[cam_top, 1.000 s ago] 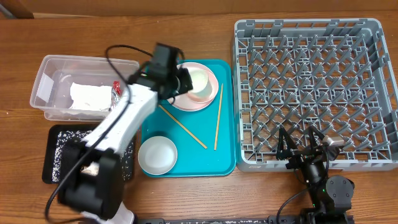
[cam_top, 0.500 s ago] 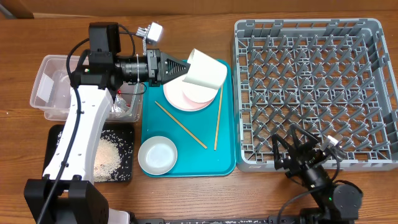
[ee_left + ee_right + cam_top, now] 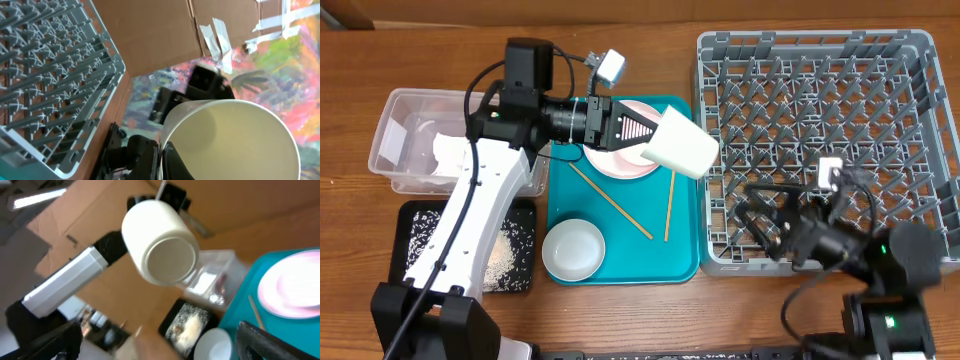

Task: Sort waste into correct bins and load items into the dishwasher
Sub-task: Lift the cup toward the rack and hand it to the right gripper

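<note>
Left pincer (image 3: 648,138) horizontal, gripping white cup (image 3: 682,150) aloft; right pincer (image 3: 754,226) agape

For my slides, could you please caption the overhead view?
Left gripper holds a white cup on its side over the border between teal tray and dish rack.

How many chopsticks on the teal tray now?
2. One chopstick crosses the teal tray diagonally; the other chopstick lies near its right edge, top behind the cup.
</note>
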`<state>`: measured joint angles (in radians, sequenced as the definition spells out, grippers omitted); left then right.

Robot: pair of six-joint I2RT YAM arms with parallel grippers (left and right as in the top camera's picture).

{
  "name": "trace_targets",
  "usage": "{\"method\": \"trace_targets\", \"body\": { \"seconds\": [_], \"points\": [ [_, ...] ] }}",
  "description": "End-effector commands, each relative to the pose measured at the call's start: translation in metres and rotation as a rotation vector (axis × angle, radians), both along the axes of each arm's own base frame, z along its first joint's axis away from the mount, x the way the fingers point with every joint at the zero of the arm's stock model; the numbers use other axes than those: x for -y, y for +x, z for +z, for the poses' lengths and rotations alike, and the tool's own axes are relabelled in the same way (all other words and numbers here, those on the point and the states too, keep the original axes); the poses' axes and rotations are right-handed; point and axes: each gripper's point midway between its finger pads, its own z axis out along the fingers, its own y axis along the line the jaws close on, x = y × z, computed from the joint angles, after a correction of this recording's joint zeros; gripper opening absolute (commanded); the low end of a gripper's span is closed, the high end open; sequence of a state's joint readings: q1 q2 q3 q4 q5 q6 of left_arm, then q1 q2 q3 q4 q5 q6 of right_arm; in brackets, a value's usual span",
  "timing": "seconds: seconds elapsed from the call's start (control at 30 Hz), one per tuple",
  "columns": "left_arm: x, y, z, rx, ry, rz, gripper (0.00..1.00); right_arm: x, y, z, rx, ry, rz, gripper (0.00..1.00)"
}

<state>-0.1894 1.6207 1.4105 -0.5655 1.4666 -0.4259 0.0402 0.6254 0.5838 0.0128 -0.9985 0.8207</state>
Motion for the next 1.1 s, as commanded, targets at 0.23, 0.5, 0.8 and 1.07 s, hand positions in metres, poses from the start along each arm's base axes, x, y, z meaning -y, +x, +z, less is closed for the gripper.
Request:
{"method": "trace_targets", "body": {
  "seconds": [0.23, 0.5, 0.8, 1.07],
  "points": [
    [0.021, -0.018, 0.003, 0.090, -0.026, -0.086, 0.04, -0.018, 0.002, 0.013, -0.011, 0.051, 0.230, 0.97],
    [0.028, -0.024, 0.003, 0.089, -0.027, -0.111, 0.04, -0.033, -0.012, 0.018, 0.086, 0.031, 0.312, 0.96],
    [0.038, -0.034, 0.003, 0.089, -0.031, -0.147, 0.04, -0.046, 0.002, 0.016, 0.122, 0.036, 0.296, 0.92],
    [0.039, -0.035, 0.003, 0.089, -0.028, -0.150, 0.04, -0.046, 0.009, 0.026, 0.209, 0.046, 0.271, 0.72]
  ]
}}
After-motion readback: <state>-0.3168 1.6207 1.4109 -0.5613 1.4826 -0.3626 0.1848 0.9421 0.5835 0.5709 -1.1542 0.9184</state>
